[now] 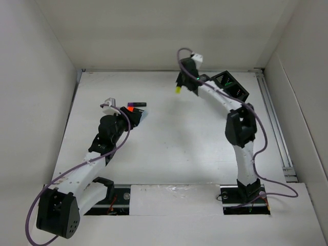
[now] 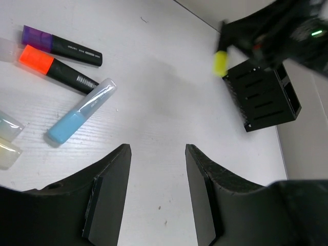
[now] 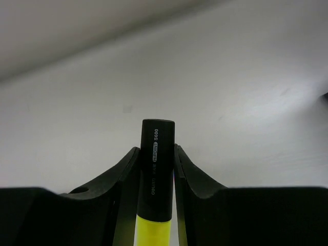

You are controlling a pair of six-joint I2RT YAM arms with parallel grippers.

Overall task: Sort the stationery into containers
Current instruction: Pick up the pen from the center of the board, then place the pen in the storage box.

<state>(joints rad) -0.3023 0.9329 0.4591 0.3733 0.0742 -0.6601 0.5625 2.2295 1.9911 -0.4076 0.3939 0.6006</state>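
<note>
Yellow highlighter point(image 3: 156, 169) clamped between the right jaws, black end poking beyond them, left jaws apart

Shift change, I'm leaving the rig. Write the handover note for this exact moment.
Right gripper: shut on the yellow highlighter, held up beside the black box, not dropped yet.
Left gripper: open, empty, near the purple marker, orange marker and light blue marker.
Done: box contents not visible.
Left: drop the yellow, then sort the rest.
</note>
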